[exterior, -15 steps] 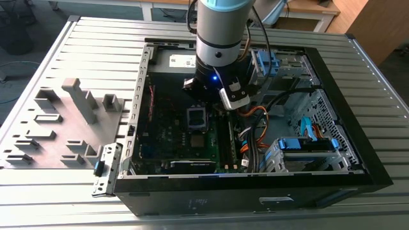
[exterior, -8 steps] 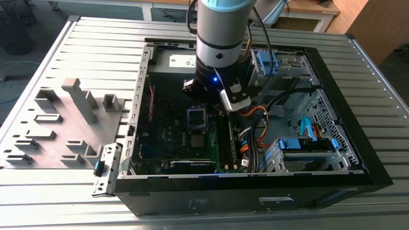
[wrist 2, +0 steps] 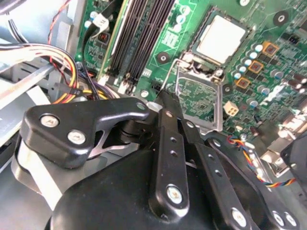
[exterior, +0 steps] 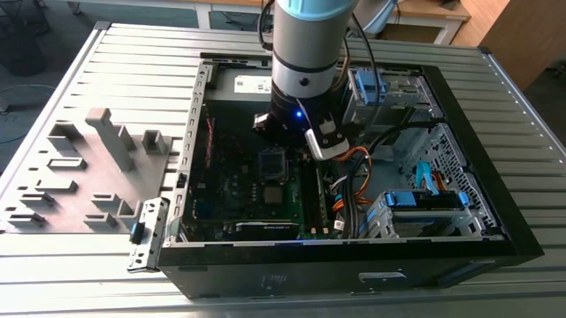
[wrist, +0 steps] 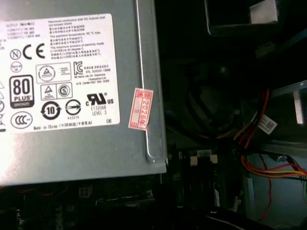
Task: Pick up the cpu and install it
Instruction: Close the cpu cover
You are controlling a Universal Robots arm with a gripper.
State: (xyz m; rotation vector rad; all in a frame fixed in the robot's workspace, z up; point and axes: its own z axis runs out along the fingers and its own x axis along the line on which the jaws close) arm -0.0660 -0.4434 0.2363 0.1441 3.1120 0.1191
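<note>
The cpu (wrist 2: pixel 221 38), a small square chip with a silver-grey top, lies in its black socket on the green motherboard (wrist 2: pixel 268 91). Beside it the metal retention frame (wrist 2: pixel 196 103) is swung open and flat on the board. My gripper (wrist 2: pixel 163 98) hangs just over the near edge of that frame, a short way from the cpu. Its black fingers (wrist 2: pixel 165 143) lie together with nothing between them. In the exterior view the arm (exterior: pixel 305 59) stands inside the open computer case (exterior: pixel 495 218), right above the socket (exterior: pixel 272 162).
Memory slots (wrist 2: pixel 144 33) and a bundle of coloured cables (wrist 2: pixel 62 72) flank the socket. The grey power supply with a white label (wrist: pixel 72 96) fills the case's far end. A graphics card (exterior: pixel 265 230), blue drive cages (exterior: pixel 425 199) and a grey fixture tray (exterior: pixel 79 172) also show.
</note>
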